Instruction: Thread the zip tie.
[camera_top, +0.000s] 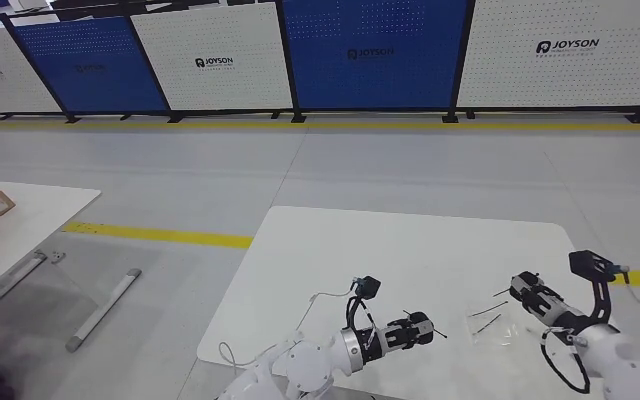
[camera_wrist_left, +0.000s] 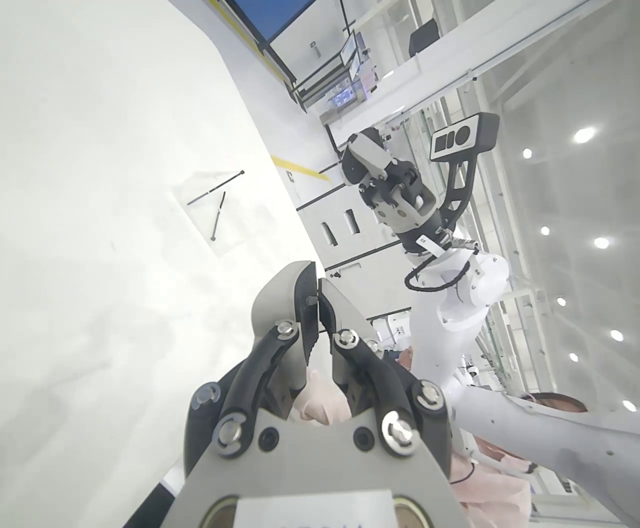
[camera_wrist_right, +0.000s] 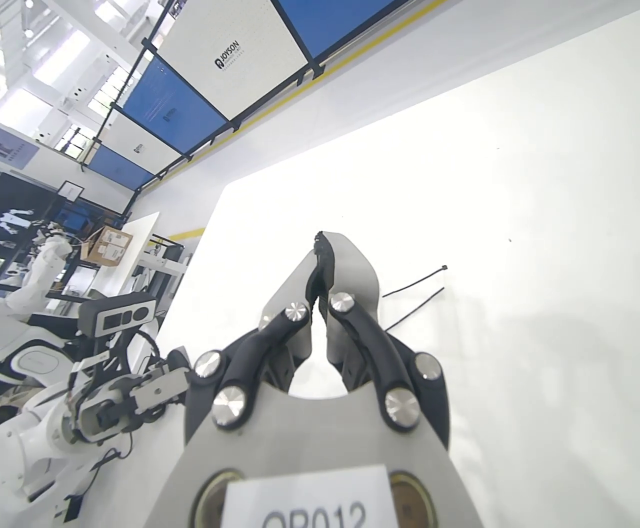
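My left gripper is clenched, its ribbed pads pressed flat together. A small grey nub shows at the seam between them, and I cannot make out what it is. In the top view this gripper sits near the table's front edge and points sideways toward the other arm.

My right gripper is also clamped tight, fingertip against fingertip, and it holds a thin black zip tie between the pads. It sits over the right part of the white table, with its tips turned toward the left arm.

The other ties lie on the table in the gap between the two grippers, closer to the right one and just beyond its fingertips. Neither gripper touches them.

There are two of them, both thin, black, narrow straight strips lying flat. Both are unlooped, with the tails free of the heads. The first zip tie has a small square head at one end. The second zip tie lies just beside it at an angle, with its own little head at the end farther from the first tie. Their near ends come close together, but the strips do not cross, and I cannot tell whether they touch.

Both ties rest on a clear plastic sheet lying flat on the tabletop. Its edges are faintly visible around them.

In my right wrist view, both strips run out from behind the finger housing.
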